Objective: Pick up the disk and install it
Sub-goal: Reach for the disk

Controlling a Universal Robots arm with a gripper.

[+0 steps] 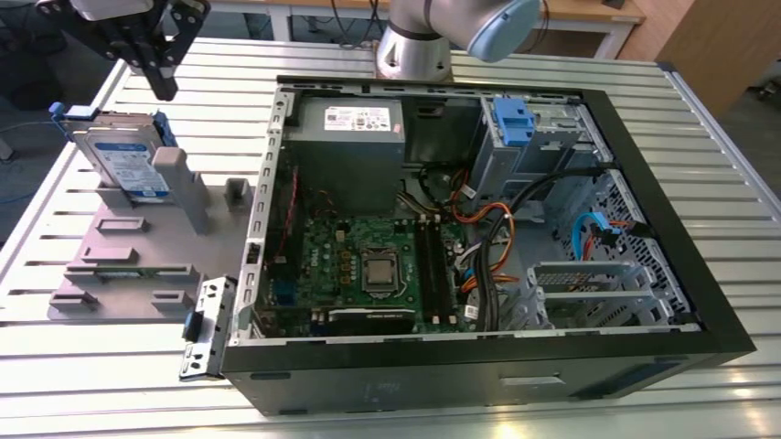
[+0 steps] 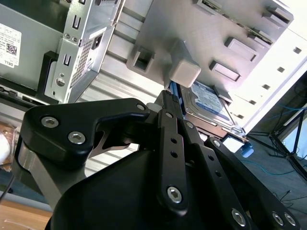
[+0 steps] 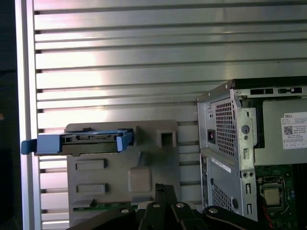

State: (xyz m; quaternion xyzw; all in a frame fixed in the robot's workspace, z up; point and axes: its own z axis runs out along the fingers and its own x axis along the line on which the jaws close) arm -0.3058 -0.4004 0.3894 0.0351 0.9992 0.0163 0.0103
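- Silver and blue marked the disk (image 1: 123,157), which stood on its long edge in a slot of the grey holder block (image 1: 123,267) at the exterior view's left, just beside the open computer case (image 1: 679,212).
- Standing it upright left its top edge and blue carrier bracket exposed, which looked meant to let a tool come down from above.
- The gripper (image 1: 161,84) hung in the upper left of the exterior view, above the disk's top edge and apart from it.
- Its black jaws looked drawn together into one narrow tip, and they held nothing.
- In the first wrist view the disk (image 3: 84,141) showed edge-on across the holder block (image 3: 110,167), with the gripper (image 3: 164,191) pointing toward the block and not touching it.
- In the second wrist view the disk's label face (image 2: 208,101) appeared just past the gripper.
- The case lay on its side on the slatted metal table (image 1: 720,119), so its interior faced up.
- The grey drive cage (image 1: 555,137) with its blue latch (image 1: 513,119) sat toward the upper right of the case, well apart from the disk.
- Judging by this, pickup had not yet begun.
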